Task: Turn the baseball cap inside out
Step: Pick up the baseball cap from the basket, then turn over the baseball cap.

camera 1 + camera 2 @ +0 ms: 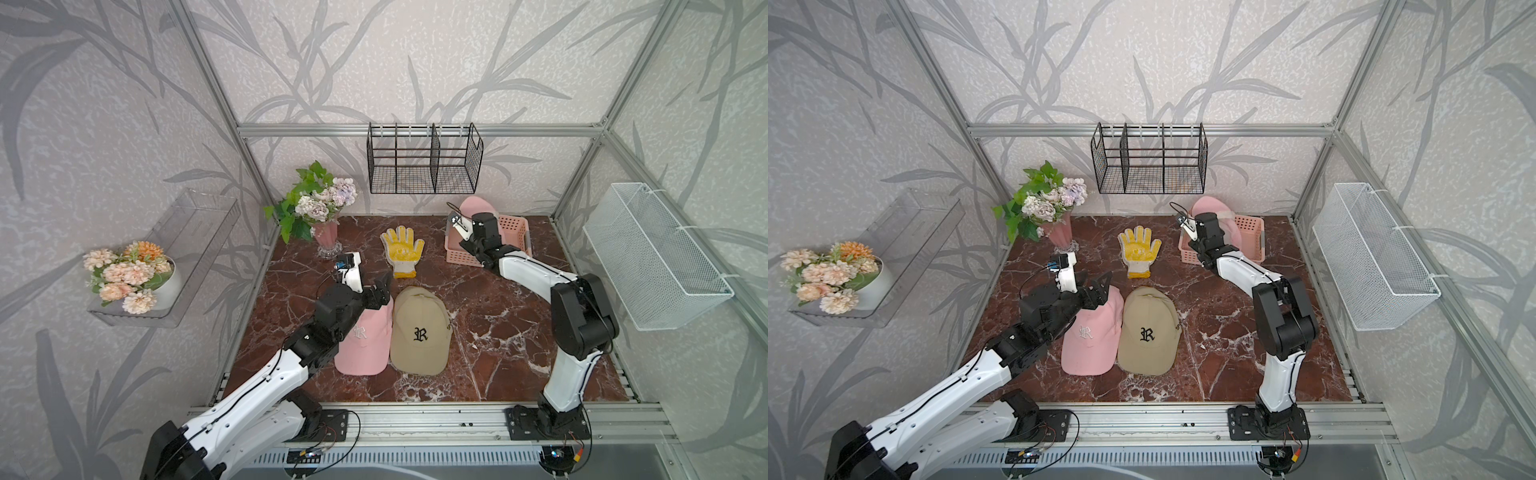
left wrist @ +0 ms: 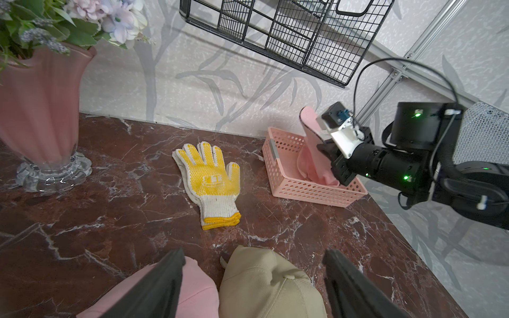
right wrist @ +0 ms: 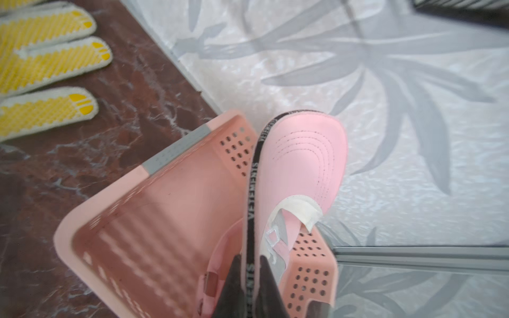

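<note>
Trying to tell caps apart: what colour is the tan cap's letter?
Black; the letter shows best in a top view.

Both arms share one look: glossy white shells on the long links, chunky matte black housings at every joint. The left arm has a thin black cable running along its white shell, pinned down with little white clips, plus a row of small dark holes. The right arm is the same deal (tiny green lights glow on its black wrist sections). Each wrist carries a white camera mount with a small blue part on it. The left tool has flat black fingers, and the right tool has dark ones too. Black base plates sit bolted to a silver rail.
</note>
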Motion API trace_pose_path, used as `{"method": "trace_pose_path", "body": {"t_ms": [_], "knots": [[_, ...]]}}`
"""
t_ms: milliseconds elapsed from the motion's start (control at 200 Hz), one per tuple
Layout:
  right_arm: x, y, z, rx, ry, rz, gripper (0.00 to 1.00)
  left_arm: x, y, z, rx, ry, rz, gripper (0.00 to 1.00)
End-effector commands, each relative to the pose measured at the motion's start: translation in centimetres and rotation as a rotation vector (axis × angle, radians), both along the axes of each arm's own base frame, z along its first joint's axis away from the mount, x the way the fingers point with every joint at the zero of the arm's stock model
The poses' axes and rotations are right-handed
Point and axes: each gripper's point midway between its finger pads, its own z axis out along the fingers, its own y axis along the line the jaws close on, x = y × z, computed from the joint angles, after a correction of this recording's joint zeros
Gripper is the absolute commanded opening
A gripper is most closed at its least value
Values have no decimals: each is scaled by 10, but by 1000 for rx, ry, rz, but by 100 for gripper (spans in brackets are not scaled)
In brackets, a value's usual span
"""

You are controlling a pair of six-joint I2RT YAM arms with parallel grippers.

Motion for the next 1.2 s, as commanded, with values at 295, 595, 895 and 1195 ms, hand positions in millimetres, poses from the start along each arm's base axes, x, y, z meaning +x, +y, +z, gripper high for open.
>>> {"method": "trace_pose_path", "body": {"t_ms": [295, 595, 895, 1195], "knots": [[-110, 13, 110, 298, 102, 198, 0, 4, -49, 67, 155, -212, -264, 83], [-206, 37, 126, 554, 333, 371, 0, 3, -119, 109, 438, -403, -635, 80], [-264, 66, 120, 718, 595, 532, 0, -1, -168, 99, 761, -568, -853, 82], [-287, 74, 124, 736, 700, 606, 0, -14, -196, 61, 909, -613, -1093, 80]]}}
